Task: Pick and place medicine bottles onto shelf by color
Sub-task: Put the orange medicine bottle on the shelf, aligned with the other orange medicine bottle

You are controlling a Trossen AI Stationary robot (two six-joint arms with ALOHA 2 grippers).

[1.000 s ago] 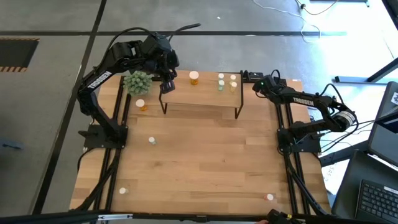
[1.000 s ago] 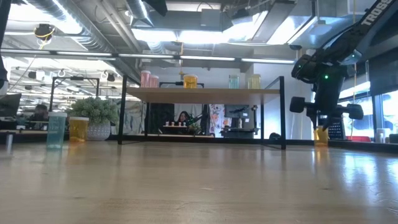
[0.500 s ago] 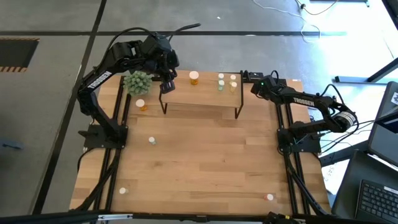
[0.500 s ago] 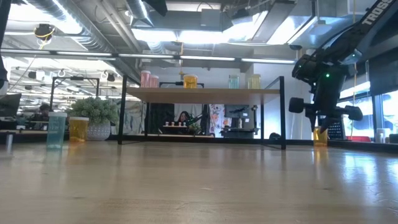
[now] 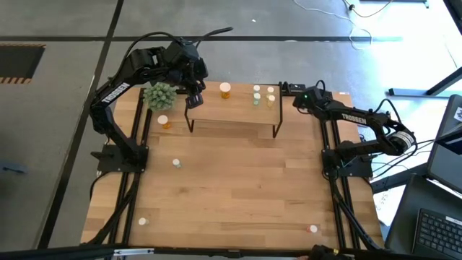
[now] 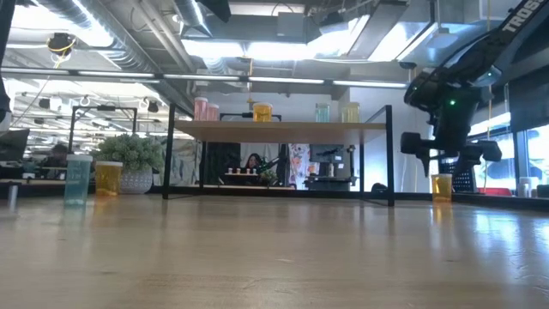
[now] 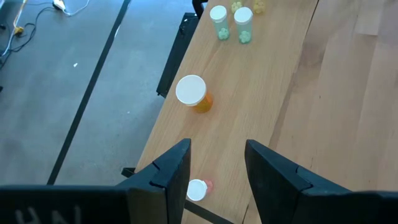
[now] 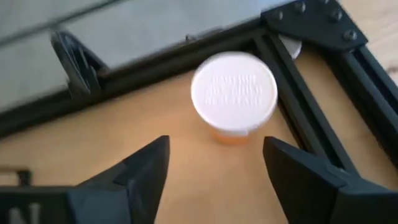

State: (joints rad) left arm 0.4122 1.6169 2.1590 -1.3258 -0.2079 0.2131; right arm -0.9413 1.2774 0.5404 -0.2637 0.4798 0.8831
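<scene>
Right gripper [image 8: 214, 165] at the table's far right corner, fingers spread wide and empty, above an orange bottle [image 8: 234, 96] standing free on the tabletop [image 5: 238, 188] beside the black frame. Left gripper [image 7: 216, 165] over the shelf's [image 5: 234, 108] left end, fingers partly open and holding nothing, a pink bottle [image 7: 198, 189] just below them. On the shelf, one orange bottle [image 5: 226, 89] left of middle and pale green ones [image 5: 257, 95] toward the right end; more bottles scattered on the tabletop.
</scene>
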